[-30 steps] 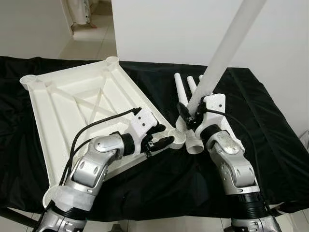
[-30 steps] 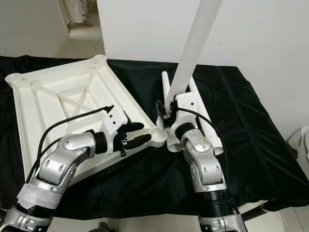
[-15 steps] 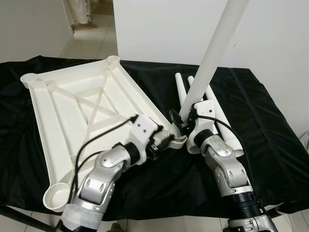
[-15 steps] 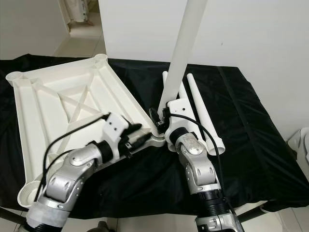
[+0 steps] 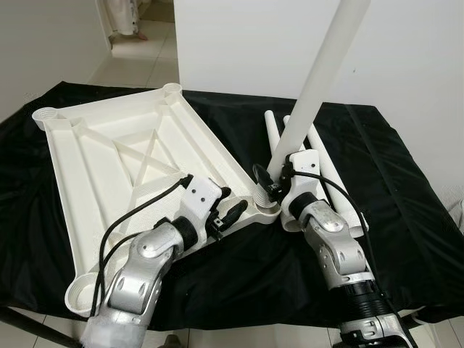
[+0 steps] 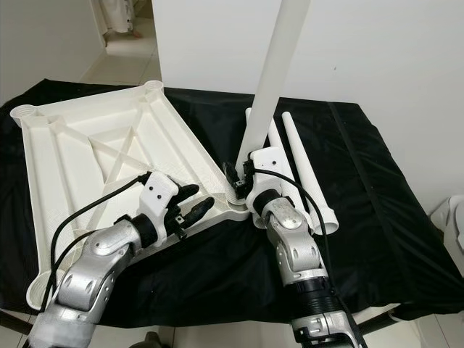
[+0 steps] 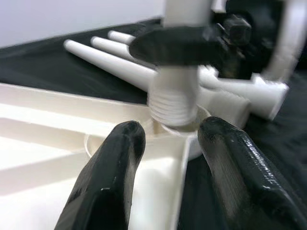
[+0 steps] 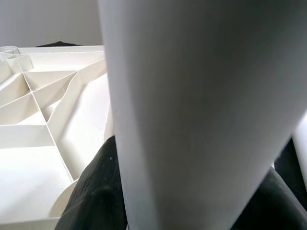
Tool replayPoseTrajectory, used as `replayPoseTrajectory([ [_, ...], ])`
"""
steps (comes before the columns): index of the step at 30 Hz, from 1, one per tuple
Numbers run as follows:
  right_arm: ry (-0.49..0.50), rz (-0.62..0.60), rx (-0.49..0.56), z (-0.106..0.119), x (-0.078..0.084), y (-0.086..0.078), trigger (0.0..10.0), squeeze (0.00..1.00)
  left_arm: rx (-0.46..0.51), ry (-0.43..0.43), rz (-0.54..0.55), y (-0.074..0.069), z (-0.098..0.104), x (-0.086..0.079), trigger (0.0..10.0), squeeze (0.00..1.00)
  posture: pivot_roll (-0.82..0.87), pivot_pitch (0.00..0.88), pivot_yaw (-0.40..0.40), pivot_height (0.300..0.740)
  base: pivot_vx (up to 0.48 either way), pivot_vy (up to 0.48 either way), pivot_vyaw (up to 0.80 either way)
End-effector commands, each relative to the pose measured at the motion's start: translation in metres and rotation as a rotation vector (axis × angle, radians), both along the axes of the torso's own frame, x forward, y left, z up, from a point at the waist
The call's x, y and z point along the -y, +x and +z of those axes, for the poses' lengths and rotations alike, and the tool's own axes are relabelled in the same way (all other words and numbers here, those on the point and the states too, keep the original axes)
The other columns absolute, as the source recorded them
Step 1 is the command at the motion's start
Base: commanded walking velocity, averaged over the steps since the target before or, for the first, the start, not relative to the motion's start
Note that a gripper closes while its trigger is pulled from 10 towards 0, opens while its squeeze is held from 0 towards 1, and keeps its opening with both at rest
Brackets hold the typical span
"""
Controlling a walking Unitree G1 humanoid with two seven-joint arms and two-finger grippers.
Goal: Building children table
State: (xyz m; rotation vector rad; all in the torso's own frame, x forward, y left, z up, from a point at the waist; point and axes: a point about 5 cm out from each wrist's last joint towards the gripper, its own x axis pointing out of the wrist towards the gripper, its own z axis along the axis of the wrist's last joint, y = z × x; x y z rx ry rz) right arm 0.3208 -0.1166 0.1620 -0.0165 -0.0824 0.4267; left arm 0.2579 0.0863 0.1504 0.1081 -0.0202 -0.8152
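From where I stand the build has barely begun: the white tabletop [image 5: 123, 167] lies underside-up on the black-draped desk [image 5: 406, 217], its corner sockets at ten, twelve and seven o'clock bare, and no leg looks fully seated yet. The left gripper [image 5: 230, 212] reaches in from seven o'clock, forearm low over the panel, jaws spread apart and empty, their tips just short of the near corner socket [image 7: 184, 132], to its left; it hovers near that corner without holding it. At that socket the threaded end of the upright leg [image 5: 319, 80] is just entering. The right gripper [image 5: 270, 187], wrist bent in from five o'clock, has its jaws clamped around that leg low down. Three spare legs [image 6: 304, 174] lie just beyond, towards one o'clock, waiting their turn.
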Motion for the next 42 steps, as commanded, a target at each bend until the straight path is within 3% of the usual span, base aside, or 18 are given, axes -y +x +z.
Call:
replayPoseTrajectory([
  [1,-0.018,-0.003,-0.001,-0.001,0.004,0.002,10.0,0.00,0.009,-0.006,-0.022,-0.004,0.001,0.001,10.0,0.00,0.12,0.000,-0.055,0.740,0.000,0.000,0.00],
  [17,-0.094,0.033,-0.017,-0.018,0.010,-0.015,10.0,0.00,-0.019,-0.029,-0.005,-0.008,0.000,0.001,10.0,0.00,0.11,0.000,-0.054,0.740,0.000,0.000,0.00],
  [24,-0.171,0.088,-0.002,-0.021,0.012,-0.016,10.0,0.00,-0.028,-0.037,-0.010,-0.009,0.000,0.003,10.0,0.00,0.10,0.012,-0.047,0.740,0.000,0.000,0.00],
  [33,-0.201,0.130,-0.009,-0.027,0.013,-0.015,10.0,0.00,-0.033,-0.038,-0.021,-0.009,0.001,0.004,10.0,0.00,0.10,0.019,-0.045,0.740,0.000,0.000,0.00],
  [41,-0.156,0.130,-0.060,-0.032,0.017,-0.011,10.0,0.00,-0.034,-0.041,-0.021,-0.009,0.001,0.004,10.0,0.00,0.10,0.019,-0.044,0.740,0.000,0.000,0.00],
  [42,-0.115,0.113,-0.092,-0.033,0.019,-0.008,10.0,0.00,-0.034,-0.042,-0.022,-0.009,0.002,0.004,10.0,0.00,0.10,0.018,-0.043,0.740,0.000,0.000,0.00],
])
